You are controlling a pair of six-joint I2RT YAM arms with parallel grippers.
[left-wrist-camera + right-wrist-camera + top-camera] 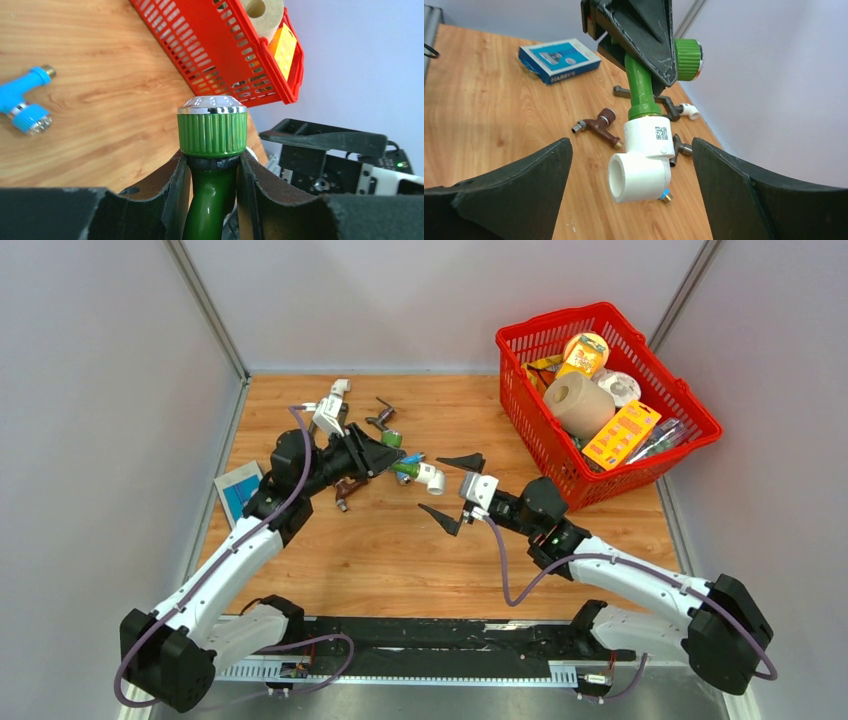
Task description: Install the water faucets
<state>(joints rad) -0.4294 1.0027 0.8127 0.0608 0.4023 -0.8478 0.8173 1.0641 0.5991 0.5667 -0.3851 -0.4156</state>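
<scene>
The left jaws pinch the green faucet (212,131) — its end joined to the white elbow (642,160); the right jaws spread wide at the elbow's four o'clock.

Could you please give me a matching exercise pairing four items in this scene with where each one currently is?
1 green faucet
2 white elbow fitting
3 brown faucet
4 paper roll

A in the red basket
B lying on the wooden table
C clamped in the left pincer
D on the green faucet's end

Pairs: 1-C, 2-D, 3-B, 4-A
</scene>
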